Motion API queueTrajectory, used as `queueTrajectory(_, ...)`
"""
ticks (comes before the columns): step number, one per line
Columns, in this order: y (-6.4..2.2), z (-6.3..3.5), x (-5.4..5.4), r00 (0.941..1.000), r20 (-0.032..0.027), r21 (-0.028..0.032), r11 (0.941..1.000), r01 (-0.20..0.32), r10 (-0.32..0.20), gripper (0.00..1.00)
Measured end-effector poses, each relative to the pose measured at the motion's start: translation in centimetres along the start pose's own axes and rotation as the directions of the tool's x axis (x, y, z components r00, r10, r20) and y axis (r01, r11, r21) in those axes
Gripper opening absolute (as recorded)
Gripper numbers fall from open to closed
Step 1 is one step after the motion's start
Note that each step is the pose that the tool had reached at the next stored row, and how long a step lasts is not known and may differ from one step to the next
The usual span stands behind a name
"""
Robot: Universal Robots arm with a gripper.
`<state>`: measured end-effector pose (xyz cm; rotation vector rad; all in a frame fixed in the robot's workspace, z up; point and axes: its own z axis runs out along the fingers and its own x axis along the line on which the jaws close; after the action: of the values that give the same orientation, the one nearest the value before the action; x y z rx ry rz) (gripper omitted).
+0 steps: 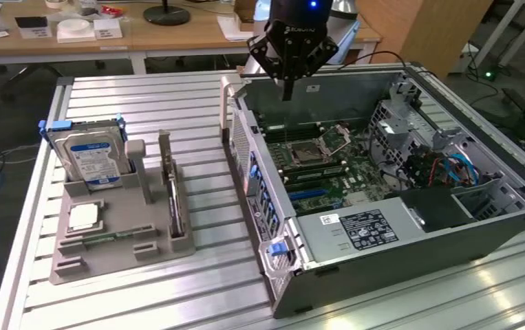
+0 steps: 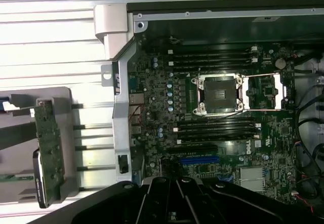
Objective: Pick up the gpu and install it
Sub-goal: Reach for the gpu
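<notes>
Ribbed aluminium counter (image 1: 133, 96); black hand (image 1: 287, 93) clenched, empty, above open grey metal computer case (image 1: 409, 265). Thin flat gpu (image 1: 172, 199) stands on edge in grey plastic holder (image 1: 106, 265), beside blue-labelled hard drive (image 1: 92, 158); label text unreadable.

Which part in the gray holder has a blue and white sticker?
The boxy silver hard drive, standing upright at one end of the holder. The thin gpu card and the flat square chip have no such sticker.
</notes>
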<state>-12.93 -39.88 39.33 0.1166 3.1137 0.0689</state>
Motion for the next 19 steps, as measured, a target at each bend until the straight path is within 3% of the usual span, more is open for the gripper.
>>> queueTrajectory(19,-0.27,-0.09,3.6,1.0,0.0,0.0,1.0,0.0,0.0,0.11)
